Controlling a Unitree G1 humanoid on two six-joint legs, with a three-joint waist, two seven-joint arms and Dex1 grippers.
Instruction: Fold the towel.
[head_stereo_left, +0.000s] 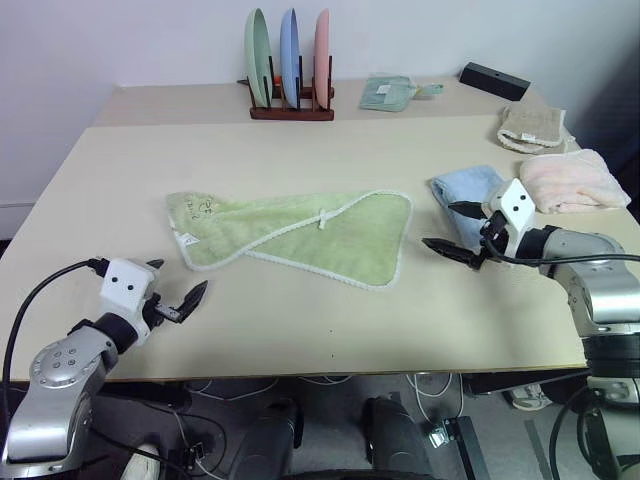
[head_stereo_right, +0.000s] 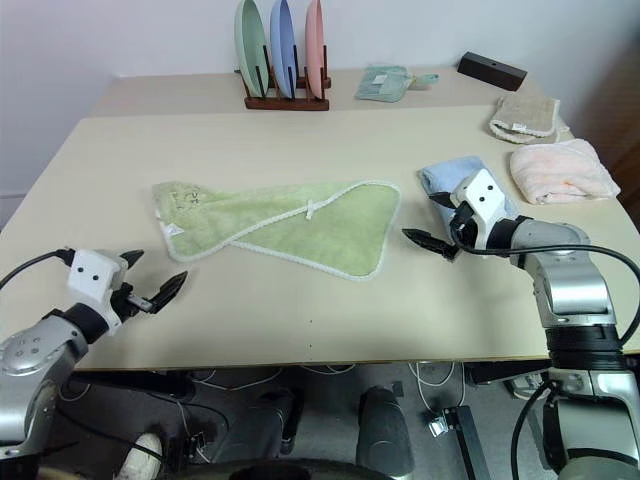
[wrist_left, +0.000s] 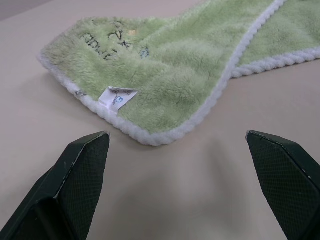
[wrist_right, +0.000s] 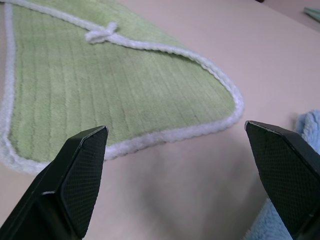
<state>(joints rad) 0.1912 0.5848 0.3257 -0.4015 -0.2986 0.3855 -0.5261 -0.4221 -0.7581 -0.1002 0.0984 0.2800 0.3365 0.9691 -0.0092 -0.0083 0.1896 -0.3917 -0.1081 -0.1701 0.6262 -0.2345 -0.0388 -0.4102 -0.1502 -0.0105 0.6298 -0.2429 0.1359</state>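
The left hand (head_stereo_left: 178, 288) is held with its fingers spread wide and nothing between them, just above the worktop (head_stereo_left: 300, 330) near its front edge, short of the tagged corner of the towel (head_stereo_left: 300, 235). The right hand (head_stereo_left: 452, 228) is likewise spread wide and empty, poised between the towel's rounded right end and a folded light blue towel (head_stereo_left: 465, 195). The light green towel is laid flat at mid-worktop, partly folded over itself, its white loop (head_stereo_left: 322, 219) uppermost. A plate rack (head_stereo_left: 290, 105) is seen at the back.
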